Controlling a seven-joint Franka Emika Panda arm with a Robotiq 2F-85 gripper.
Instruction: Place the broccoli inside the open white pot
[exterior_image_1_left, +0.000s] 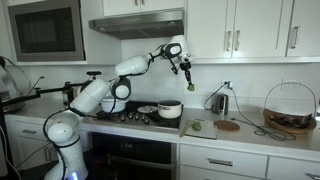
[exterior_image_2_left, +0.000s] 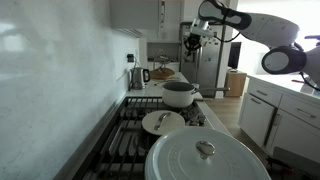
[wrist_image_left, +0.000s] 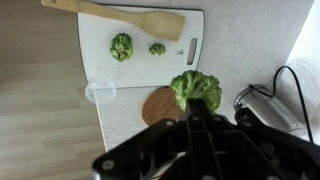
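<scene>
Black gripper (wrist_image_left: 193, 112), jaws clamped on the stalk of the broccoli (wrist_image_left: 195, 88), its dark-green head standing just past the fingertips. We record it held high in the air above the countertop (wrist_image_left: 125, 135). Beneath it in the wrist view lie a brown round mat (wrist_image_left: 155, 108) and a white cutting board (wrist_image_left: 140, 70) bearing a loose floret (wrist_image_left: 121, 46), a smaller floret (wrist_image_left: 157, 48) and a wooden spatula (wrist_image_left: 120, 14). The open white pot (exterior_image_1_left: 170, 110) stands on the stove, well apart from the gripper.

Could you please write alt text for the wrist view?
Black jaws grip a dark-green bumpy broccoli floret over a pale counter where a white rectangular cutting board holds two smaller green florets and a flat wooden spatula.
</scene>
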